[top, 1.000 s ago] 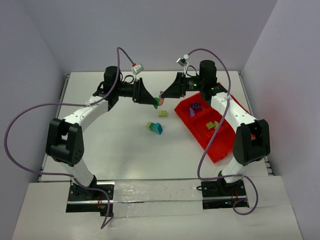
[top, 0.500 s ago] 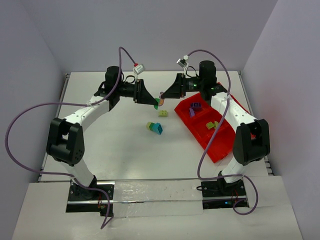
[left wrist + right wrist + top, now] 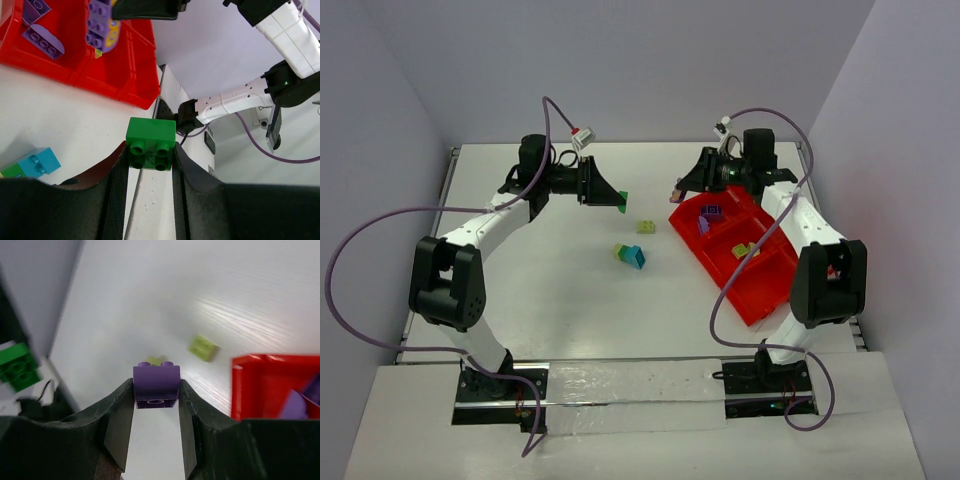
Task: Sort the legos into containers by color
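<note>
Green brick (image 3: 150,135) is clamped at the very fingertips of the left gripper (image 3: 148,154). It hangs in the air over the table (image 3: 550,270), well apart from the tray (image 3: 767,300). Purple brick (image 3: 156,380) is pinched in the right gripper (image 3: 156,396), beside the tray's far corner and not over a compartment.

Risks, as judged:
- If the right gripper let go here, the purple brick would land on the table, because the gripper is short of the rim.
- Both grippers sit near each other at the far middle. If both head for the tray together, wrists or cables could clash.
- The green brick is gripped only by its sides, so a quick swing could twist it loose.
- Green dropped among the yellow-green pieces would be a mis-sort, since the shades are close.

Tray contents:
- Far compartment: two purple pieces (image 3: 712,211).
- Middle compartment: yellow-green pieces (image 3: 744,250).
- Near end: no brick visible from above.

Loose on the table: one yellow brick (image 3: 646,227) and one teal stack (image 3: 631,256).
</note>
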Robot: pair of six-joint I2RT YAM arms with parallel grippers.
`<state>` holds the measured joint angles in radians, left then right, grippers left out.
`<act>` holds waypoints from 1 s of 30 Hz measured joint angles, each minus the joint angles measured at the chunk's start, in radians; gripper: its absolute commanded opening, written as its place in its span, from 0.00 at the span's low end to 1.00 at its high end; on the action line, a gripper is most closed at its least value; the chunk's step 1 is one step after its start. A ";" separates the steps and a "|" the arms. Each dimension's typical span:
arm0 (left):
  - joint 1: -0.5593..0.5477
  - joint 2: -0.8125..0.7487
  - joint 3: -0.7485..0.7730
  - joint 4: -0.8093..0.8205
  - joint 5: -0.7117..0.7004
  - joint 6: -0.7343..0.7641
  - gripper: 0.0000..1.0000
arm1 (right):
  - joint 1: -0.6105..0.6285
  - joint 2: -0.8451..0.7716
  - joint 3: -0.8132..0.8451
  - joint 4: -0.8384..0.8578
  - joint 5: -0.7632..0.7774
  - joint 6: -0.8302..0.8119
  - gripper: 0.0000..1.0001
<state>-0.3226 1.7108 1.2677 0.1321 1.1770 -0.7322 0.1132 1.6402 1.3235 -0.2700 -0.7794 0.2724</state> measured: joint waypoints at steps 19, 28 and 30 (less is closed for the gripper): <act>-0.011 0.003 0.145 -0.294 -0.263 0.135 0.00 | 0.007 0.099 0.011 -0.142 0.609 -0.016 0.58; -0.020 0.008 0.156 -0.333 -0.284 0.153 0.00 | 0.020 0.097 0.011 -0.154 0.635 -0.035 0.74; -0.023 0.008 0.156 -0.336 -0.287 0.158 0.00 | 0.020 0.086 0.011 -0.158 0.640 -0.037 0.73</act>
<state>-0.3454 1.7187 1.4239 -0.2040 0.8904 -0.5743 0.1333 1.7260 1.3349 -0.4280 -0.1392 0.2352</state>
